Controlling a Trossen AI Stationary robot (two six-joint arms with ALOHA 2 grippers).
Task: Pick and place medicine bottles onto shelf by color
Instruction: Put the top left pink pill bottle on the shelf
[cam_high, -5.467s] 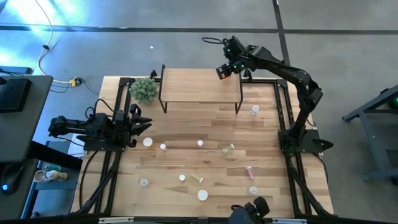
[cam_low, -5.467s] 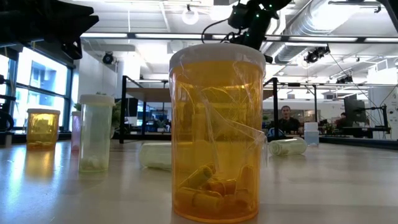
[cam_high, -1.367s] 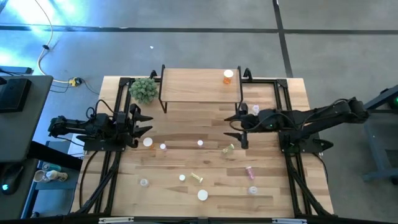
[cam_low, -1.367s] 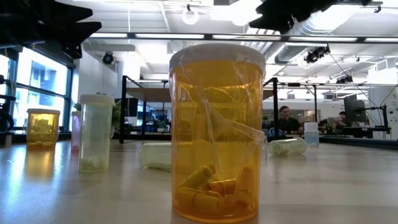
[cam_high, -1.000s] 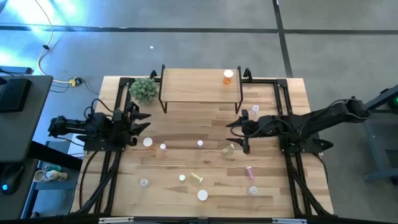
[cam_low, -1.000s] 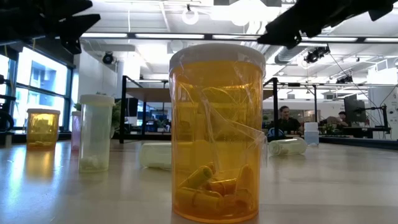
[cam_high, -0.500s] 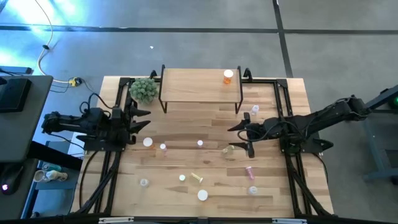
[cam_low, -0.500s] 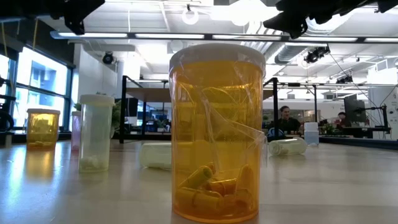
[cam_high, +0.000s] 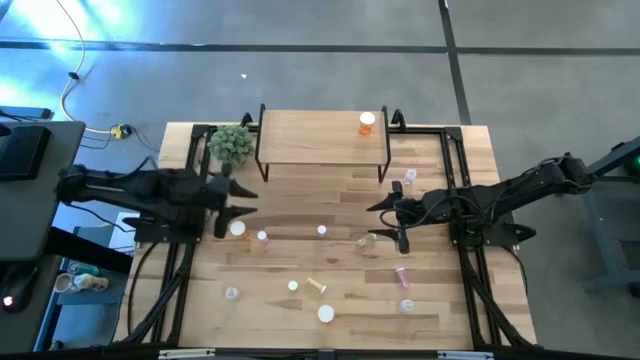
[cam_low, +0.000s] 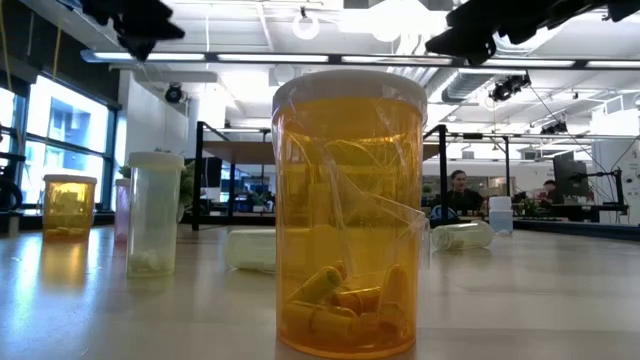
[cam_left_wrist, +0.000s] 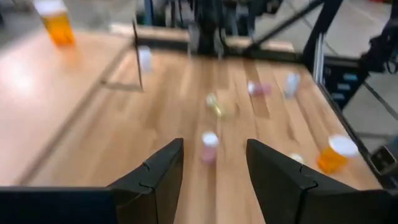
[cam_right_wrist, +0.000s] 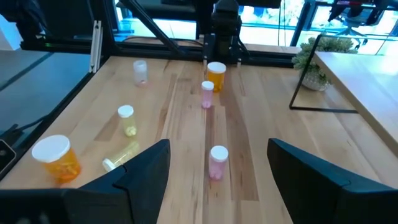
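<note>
On the far part of the table (cam_high: 440, 300) you see the shelf (cam_high: 320, 140), a light-wood riser bearing one orange bottle (cam_high: 367, 122) near its right end. Beside the shelf's left end sits a small green plant (cam_high: 231, 144). Your left gripper (cam_high: 237, 200) reaches over the table's left side, fingers spread and holding nothing, just far of an orange bottle (cam_high: 238, 229) and a pink bottle (cam_high: 262, 237). Your right gripper (cam_high: 390, 222) hovers right of centre, fingers likewise spread and empty, beside a lying yellow-green bottle (cam_high: 367, 239). A pale bottle (cam_high: 410, 177) stands near the shelf's right leg. Toward the near edge you find scattered bottles, among them a second pink bottle (cam_high: 401, 274) and a large orange bottle (cam_low: 349, 215).
</note>
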